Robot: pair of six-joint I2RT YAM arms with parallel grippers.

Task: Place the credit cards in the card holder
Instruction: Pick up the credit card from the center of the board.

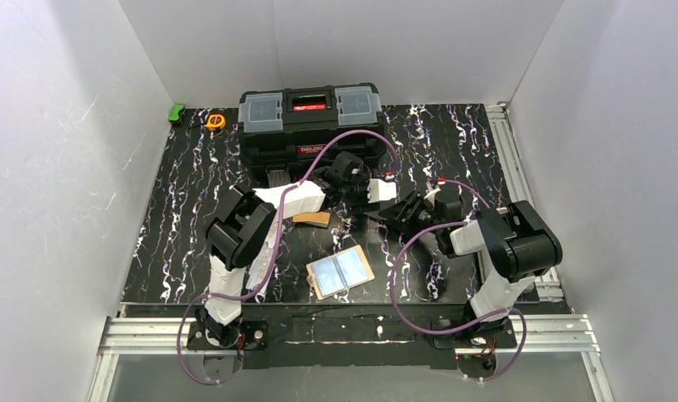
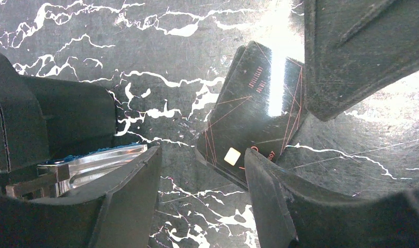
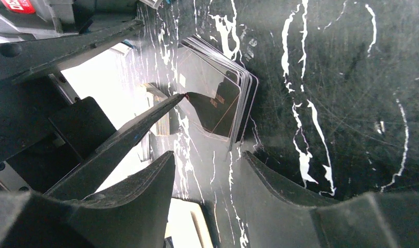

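Both grippers stand with jaws parted and nothing between them: the left gripper (image 2: 203,155) and the right gripper (image 3: 207,154) are released and meet over the credit cards (image 2: 256,103) from opposite sides. The credit cards lie as a slightly fanned stack, flat on the black marbled table (image 1: 193,209), glossy and dark-faced in both wrist views. In the left wrist view the long axis of the stack runs obliquely, from a near corner at the jaw gap up and away to the right. That corner sits just beside the tip of the right-hand finger (image 2: 269,196); whether they touch cannot be told. In the right wrist view the stack lies ahead of the jaw gap, long axis running crosswise, near corner just beyond the fingertips. Neither arm is clearly nearer; both are at the stack. The card holder (image 1: 340,273) lies open, clear pockets up, well apart from the stack, toward the arm bases and between the two arms. Judgement: the coming move requires one card to be separated edge-on from the stack, then carried back toward the bases. A black toolbox (image 1: 310,126) stands at the far side of the table.
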